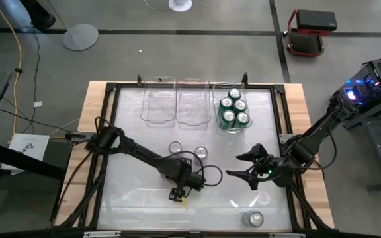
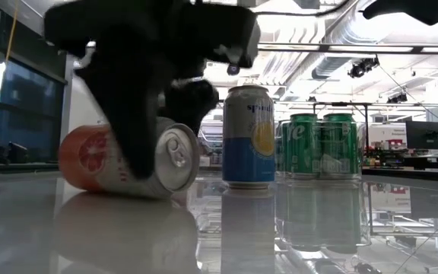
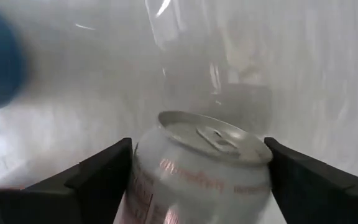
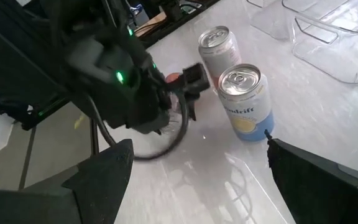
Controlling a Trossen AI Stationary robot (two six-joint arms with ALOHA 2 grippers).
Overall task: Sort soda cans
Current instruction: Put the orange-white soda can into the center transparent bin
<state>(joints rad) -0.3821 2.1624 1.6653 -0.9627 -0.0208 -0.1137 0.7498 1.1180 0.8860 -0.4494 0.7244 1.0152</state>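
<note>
My left gripper [image 3: 194, 180] straddles the toppled grapefruit can [image 3: 201, 165], fingers wide at three and nine o'clock, not gripping; its thin, slick wall dents easily, so I'd clamp mid-body.

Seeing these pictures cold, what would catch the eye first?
The left gripper, low at the table's middle, has its fingers either side of a toppled orange-printed can. Five green cans stand packed in the right-hand clear bin, the only filled one. The right gripper hangs open beside it.
</note>
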